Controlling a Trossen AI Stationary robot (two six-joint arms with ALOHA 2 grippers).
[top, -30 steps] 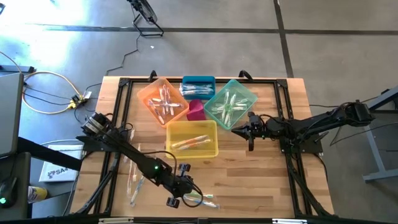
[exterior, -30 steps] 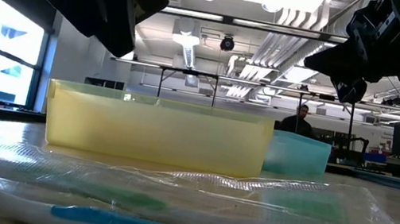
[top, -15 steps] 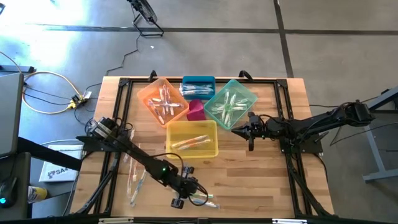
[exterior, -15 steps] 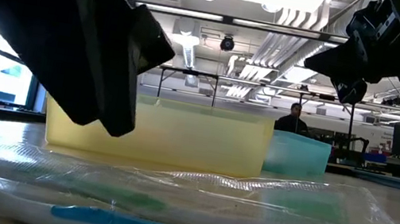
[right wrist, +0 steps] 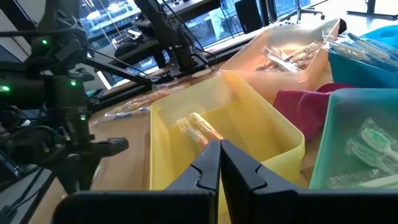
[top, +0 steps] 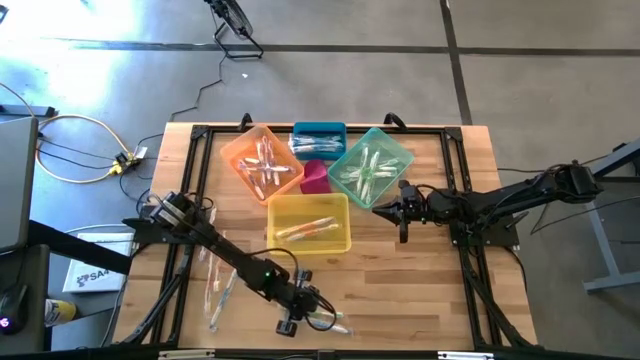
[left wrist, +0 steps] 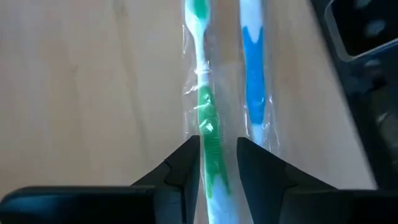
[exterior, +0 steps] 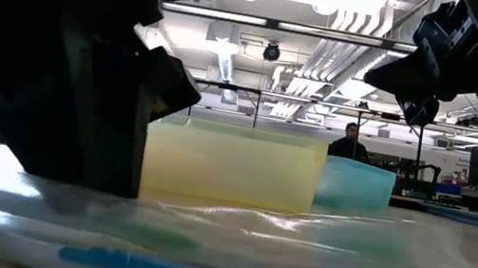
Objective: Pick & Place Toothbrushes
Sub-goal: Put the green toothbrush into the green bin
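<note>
Green-handled toothbrush (left wrist: 208, 134) lies on the wooden surface (top: 400, 290) near its front edge, long axis running straight between my left end effector's (left wrist: 216, 163) half-open fingers, not yet gripped (a blue one (left wrist: 254, 74) lies just beside). Right end effector (top: 401, 213), shut and empty, waits by the teal bin (top: 400, 150), well apart.

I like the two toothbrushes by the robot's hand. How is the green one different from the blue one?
The green toothbrush has green accents and lies between the left gripper's fingers. The blue toothbrush has blue accents and lies just outside them, beside one finger. Both are whitish, wrapped in clear plastic and lie side by side on the wooden table.
</note>
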